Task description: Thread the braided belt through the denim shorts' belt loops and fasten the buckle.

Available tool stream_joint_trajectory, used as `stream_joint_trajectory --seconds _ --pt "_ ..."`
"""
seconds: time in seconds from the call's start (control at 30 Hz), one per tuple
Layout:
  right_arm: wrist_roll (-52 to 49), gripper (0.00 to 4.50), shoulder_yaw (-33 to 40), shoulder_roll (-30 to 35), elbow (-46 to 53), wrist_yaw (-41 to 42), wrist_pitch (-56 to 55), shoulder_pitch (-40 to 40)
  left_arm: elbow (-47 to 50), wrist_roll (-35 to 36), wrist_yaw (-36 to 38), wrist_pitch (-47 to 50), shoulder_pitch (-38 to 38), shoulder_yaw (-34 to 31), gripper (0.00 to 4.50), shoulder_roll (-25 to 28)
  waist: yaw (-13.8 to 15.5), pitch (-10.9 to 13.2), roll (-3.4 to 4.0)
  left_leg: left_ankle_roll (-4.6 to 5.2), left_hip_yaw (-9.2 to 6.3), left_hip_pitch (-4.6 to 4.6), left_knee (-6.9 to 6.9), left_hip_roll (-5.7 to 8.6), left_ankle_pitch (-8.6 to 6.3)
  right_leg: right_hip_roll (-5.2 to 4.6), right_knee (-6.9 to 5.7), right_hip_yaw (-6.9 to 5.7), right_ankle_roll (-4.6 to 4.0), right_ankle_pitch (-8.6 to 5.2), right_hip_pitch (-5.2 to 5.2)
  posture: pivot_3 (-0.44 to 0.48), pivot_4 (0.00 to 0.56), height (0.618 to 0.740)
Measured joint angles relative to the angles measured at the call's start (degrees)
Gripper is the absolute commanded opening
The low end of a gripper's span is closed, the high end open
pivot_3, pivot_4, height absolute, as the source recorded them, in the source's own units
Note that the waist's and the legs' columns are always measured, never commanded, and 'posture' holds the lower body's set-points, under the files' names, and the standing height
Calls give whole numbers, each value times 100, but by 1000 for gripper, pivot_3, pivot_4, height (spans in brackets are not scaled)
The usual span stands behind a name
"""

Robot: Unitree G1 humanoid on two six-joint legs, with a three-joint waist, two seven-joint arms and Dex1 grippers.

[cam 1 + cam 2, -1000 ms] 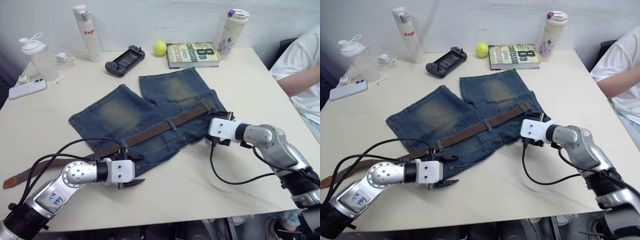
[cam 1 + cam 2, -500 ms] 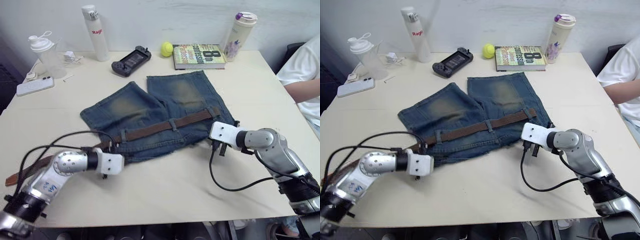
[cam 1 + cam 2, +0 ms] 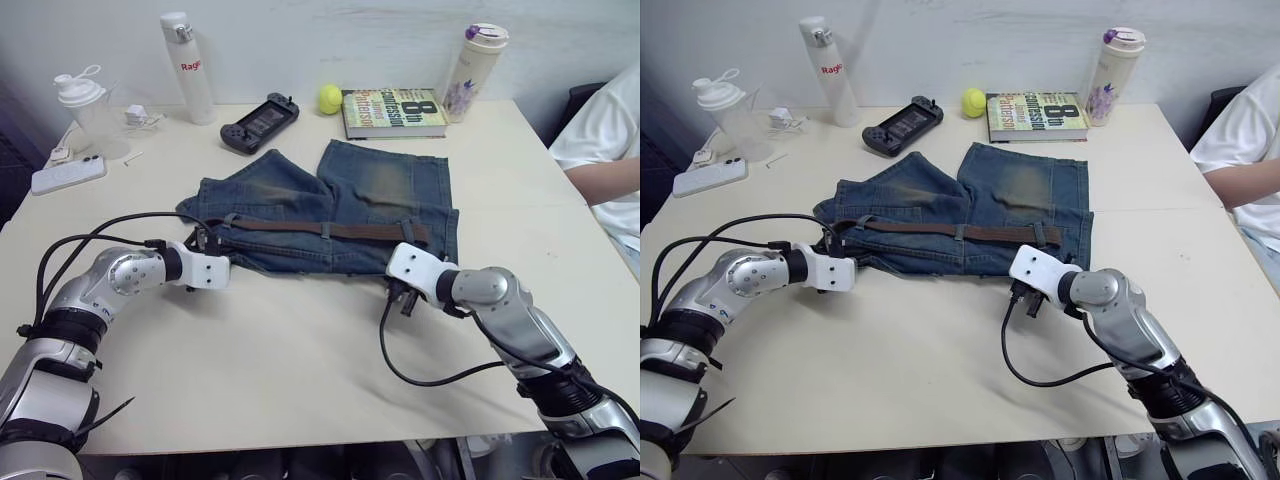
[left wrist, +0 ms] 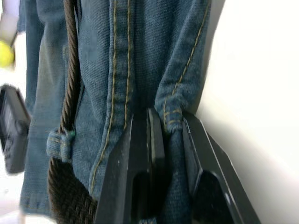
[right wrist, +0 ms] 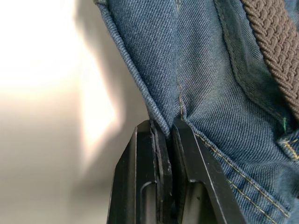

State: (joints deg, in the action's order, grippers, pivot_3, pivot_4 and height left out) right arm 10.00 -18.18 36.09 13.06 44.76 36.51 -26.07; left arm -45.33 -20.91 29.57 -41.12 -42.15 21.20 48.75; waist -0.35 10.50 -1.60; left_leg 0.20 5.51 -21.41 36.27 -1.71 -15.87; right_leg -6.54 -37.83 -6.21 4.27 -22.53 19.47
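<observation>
The denim shorts (image 3: pixel 340 205) lie flat mid-table, with the waistband toward me and the legs pointing away. The braided belt (image 3: pixel 320 229) runs along the waistband through the belt loops (image 3: pixel 325 230), and one loop (image 4: pixel 60 143) shows close up with the belt (image 4: pixel 70 70) passing through it. My left gripper (image 3: pixel 203 247) is shut on a fold of denim at the waistband's left end (image 4: pixel 172 140). My right gripper (image 3: pixel 396 278) is shut on the waistband's edge near its right end (image 5: pixel 163 119). I cannot make out the buckle, and the belt's left tail is hidden by my left arm.
Along the far edge stand a white bottle (image 3: pixel 177 65), a shaker cup (image 3: pixel 85 110), a phone (image 3: pixel 68 175), a game controller (image 3: pixel 255 122), a tennis ball (image 3: pixel 330 97), a book (image 3: pixel 393 112) and a tumbler (image 3: pixel 475 58). A person's arm (image 3: pixel 605 180) rests at the right.
Both grippers have closed on the waistband. The shorts have turned and slid away from me, so the waistband now runs level. The belt's long left tail has gone from view.
</observation>
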Motion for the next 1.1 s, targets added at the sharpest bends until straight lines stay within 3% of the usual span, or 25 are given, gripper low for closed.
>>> stream_joint_trajectory --seconds 0.13,0.23,0.33,0.47,0.6,0.67,0.8,0.93,1.1 --pt "43 35 -23 14 -28 -85 -145 44 290 983 887 388 397 -488 611 -152 -41 0 0 -1 0 -2 0 0 0 -1 4 0 0 0 -1 0 150 740" --pt "44 0 -21 121 -112 -98 -297 36 822 1529 1451 787 737 -721 1531 -167 -47 0 0 2 0 -7 4 2 -2 -3 12 0 1 0 -3 0 150 740" --pt "43 0 41 313 -416 -92 -584 -41 1495 2191 1923 1441 1178 -980 2837 -280 -10 2 2 7 -4 -9 14 6 -5 -8 14 -3 2 1 -10 0 150 740" --pt "-116 1636 272 390 -769 -40 -770 -164 2052 2877 2529 2583 1393 -1217 4497 -344 39 4 0 11 -10 -22 21 9 -7 -9 18 -5 6 3 -8 0 150 740" --pt "-813 3586 844 410 -772 353 -200 -185 2410 3732 3235 3970 1345 -1508 4500 -275 17 14 0 9 -26 -71 31 2 -5 2 10 -22 5 5 26 0 150 740" --pt "-1391 4416 1294 513 -754 711 413 -325 2230 4188 3607 4903 881 -1801 4500 -136 16 41 9 10 -35 -105 61 0 -4 9 -2 -34 5 6 47 0 150 740" --pt "-1946 4466 1783 592 -1189 863 1013 -1344 1350 4292 3732 5502 -236 -2140 4500 -106 -19 52 18 17 -22 -98 77 2 -7 11 -1 -23 6 6 50 0 150 740" --pt "-1945 4466 1970 116 -3151 268 1104 -2742 -144 3823 3666 5462 -950 -2021 4500 -533 -75 52 17 16 -22 -103 71 1 -6 16 -13 -28 6 6 53 0 150 740" --pt "-1897 4466 1929 -163 -5072 227 712 -3264 -1420 3396 3599 5423 -1396 -1986 4500 -939 -119 54 12 28 -20 -215 91 11 0 21 -24 -39 22 15 152 0 150 740"
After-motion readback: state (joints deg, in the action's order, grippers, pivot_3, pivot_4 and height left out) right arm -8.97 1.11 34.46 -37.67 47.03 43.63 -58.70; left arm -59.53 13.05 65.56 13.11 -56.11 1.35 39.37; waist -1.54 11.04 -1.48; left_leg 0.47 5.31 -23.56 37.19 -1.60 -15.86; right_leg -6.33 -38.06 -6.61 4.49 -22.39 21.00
